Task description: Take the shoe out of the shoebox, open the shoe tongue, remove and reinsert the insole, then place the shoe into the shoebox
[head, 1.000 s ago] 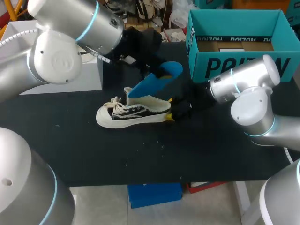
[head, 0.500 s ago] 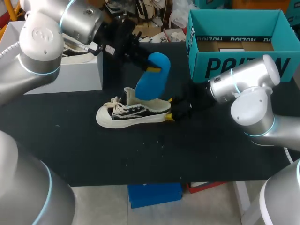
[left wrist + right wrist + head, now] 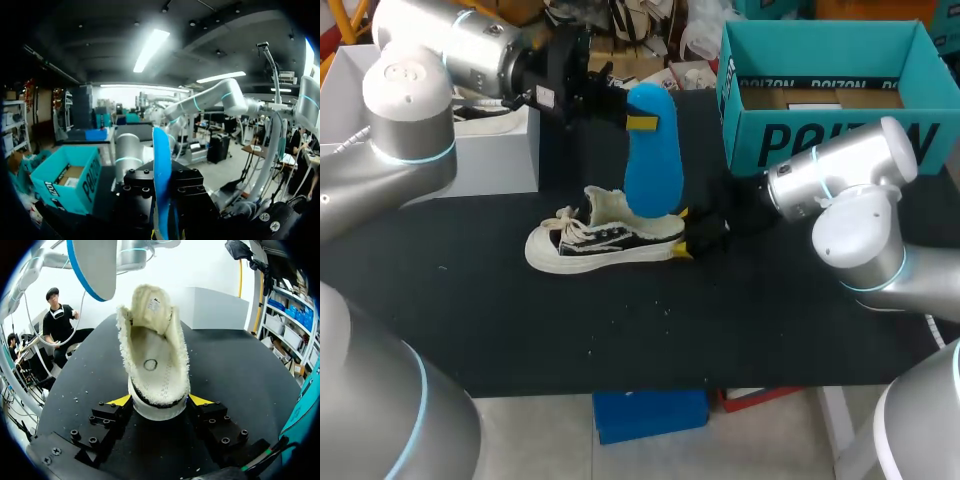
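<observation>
Head and wrist views. The shoe lies upright on the black table, toe toward the left arm's side; the right jaws pinch its heel from both sides, one yellow tip against each side of the sole. The left jaws are pressed on the blue insole, which stands nearly vertical, its lower end over the shoe's heel opening; it runs edge-on between the fingers. The teal shoebox stands open at the far right, apart from the shoe.
</observation>
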Controlling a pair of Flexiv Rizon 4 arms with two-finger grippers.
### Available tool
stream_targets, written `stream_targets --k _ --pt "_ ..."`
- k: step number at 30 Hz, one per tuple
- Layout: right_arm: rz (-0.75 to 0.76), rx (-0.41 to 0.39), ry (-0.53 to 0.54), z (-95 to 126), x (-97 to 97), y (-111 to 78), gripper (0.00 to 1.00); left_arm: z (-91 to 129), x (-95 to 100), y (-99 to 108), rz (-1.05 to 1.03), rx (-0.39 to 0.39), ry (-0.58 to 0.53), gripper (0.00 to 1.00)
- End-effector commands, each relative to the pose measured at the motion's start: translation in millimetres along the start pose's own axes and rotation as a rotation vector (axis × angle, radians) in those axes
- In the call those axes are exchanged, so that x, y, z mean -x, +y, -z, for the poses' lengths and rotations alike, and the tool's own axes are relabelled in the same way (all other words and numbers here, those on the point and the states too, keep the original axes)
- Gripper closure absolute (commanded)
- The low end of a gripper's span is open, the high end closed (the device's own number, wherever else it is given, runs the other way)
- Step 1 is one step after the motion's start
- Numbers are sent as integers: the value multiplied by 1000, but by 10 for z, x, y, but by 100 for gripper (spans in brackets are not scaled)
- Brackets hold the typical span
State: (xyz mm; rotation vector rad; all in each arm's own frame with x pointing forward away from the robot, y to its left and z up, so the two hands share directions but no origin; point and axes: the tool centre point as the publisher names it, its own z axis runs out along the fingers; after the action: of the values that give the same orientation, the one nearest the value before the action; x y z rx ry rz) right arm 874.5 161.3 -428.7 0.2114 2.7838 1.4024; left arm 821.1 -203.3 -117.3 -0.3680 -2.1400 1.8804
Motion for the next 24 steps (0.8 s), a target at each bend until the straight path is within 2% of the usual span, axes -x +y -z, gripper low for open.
stream_targets --k 1,4,18,19,24 --pt "-2 -3 -1 -4 3 10 100 -32 -118 -173 23 43 -116 100" --pt "-2 -3 -1 -4 3 10 100 -19 -160 -258 54 73 -169 100" --pt "-2 -3 -1 -4 3 10 100 -19 -160 -258 54 73 -169 100" --pt "-2 -3 -1 -4 3 10 100 -58 -155 -249 78 91 -179 100" --pt "-2 -3 -1 -4 3 10 100 -26 -99 -447 167 89 -242 100"
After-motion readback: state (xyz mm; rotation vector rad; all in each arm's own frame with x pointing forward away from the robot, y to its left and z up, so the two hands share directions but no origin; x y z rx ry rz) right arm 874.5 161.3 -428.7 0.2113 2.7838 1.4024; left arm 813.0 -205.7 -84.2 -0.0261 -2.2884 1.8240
